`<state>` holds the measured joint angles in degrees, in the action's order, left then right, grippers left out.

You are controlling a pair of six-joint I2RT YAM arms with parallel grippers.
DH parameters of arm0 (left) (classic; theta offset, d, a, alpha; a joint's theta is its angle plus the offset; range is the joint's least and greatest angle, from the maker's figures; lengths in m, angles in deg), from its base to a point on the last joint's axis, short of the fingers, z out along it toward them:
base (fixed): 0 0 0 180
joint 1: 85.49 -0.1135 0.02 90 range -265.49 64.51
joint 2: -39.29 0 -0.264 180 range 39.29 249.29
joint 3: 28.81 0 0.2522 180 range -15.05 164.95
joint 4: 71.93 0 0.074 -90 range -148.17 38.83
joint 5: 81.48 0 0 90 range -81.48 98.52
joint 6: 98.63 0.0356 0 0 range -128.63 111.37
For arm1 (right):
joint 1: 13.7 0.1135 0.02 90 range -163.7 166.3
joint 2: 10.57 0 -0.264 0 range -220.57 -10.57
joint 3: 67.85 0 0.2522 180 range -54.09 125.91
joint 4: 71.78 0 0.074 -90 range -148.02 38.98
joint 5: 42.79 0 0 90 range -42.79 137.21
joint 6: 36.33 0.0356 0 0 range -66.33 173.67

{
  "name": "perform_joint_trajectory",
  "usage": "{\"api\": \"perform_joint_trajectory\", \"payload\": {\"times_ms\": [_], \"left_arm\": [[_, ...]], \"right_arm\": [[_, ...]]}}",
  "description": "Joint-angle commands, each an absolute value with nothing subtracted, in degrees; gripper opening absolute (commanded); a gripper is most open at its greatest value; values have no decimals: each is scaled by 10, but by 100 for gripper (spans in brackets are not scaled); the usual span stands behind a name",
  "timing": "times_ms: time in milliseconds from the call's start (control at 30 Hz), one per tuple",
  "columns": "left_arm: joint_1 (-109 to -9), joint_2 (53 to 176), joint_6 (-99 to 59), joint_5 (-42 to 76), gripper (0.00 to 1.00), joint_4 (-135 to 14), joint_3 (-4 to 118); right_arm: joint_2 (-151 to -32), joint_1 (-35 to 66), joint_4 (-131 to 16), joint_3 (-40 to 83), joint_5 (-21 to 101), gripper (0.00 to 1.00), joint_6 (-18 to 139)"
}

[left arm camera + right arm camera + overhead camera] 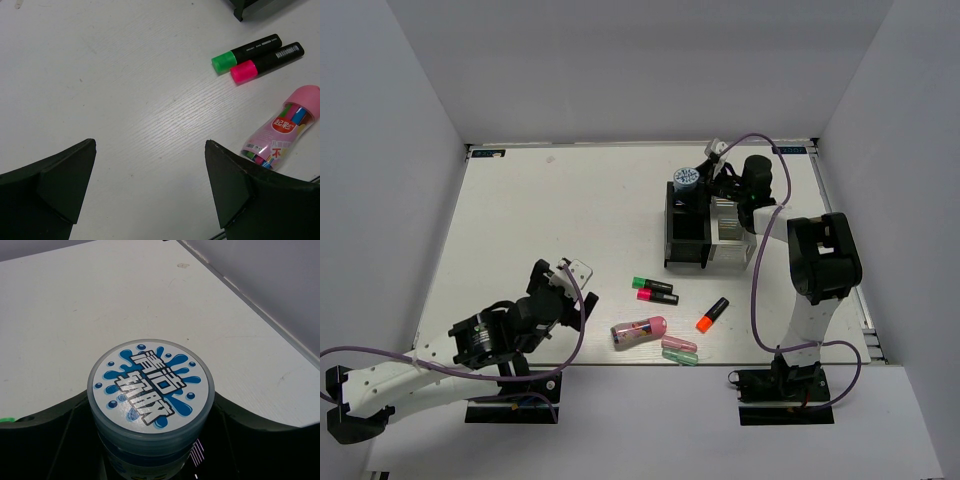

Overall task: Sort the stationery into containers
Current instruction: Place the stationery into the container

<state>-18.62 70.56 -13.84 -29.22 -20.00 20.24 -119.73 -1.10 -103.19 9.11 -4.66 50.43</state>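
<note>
Stationery tub (150, 385) is being clamped by the right gripper (700, 181) at the black bin's (686, 260) 12 o'clock rim; centring is being advised before release. The left gripper (150, 167) is being held wide.

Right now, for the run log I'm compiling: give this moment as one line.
left gripper: open, above table | right gripper: shut on round jar, at far edge of black bin | pink tube: on table

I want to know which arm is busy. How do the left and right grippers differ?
The left gripper is open and empty; the right gripper is shut on a blue-labelled jar. The left gripper is near the markers; the right gripper is by the black bin. Both have dark fingers.
</note>
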Motion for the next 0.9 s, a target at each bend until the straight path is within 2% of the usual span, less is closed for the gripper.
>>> {"api": "perform_joint_trajectory", "payload": {"times_ms": [0, 167, 200, 400, 533, 767, 833, 867], "left_arm": [[-186, 699, -145, -297, 100, -200, 200], [-184, 700, -146, -295, 100, -199, 201], [-185, 700, -147, -295, 100, -202, 201], [-184, 698, -150, -295, 100, -198, 204], [-186, 698, -150, -295, 100, -195, 206], [-185, 698, -151, -294, 100, -194, 208], [-185, 699, -152, -295, 100, -193, 210], [-185, 700, -151, -293, 100, -192, 211]], "right_arm": [[-1188, -9, -1080, 95, -40, 5, 482], [-1184, -10, -1078, 89, -41, 14, 473], [-1185, -10, -1077, 90, -41, 19, 472], [-1180, -10, -1075, 84, -39, 32, 464], [-1175, -11, -1075, 80, -37, 44, 463], [-1170, -11, -1075, 76, -38, 54, 461], [-1167, -12, -1077, 76, -37, 65, 462], [-1165, -11, -1077, 75, -38, 66, 461]]}}
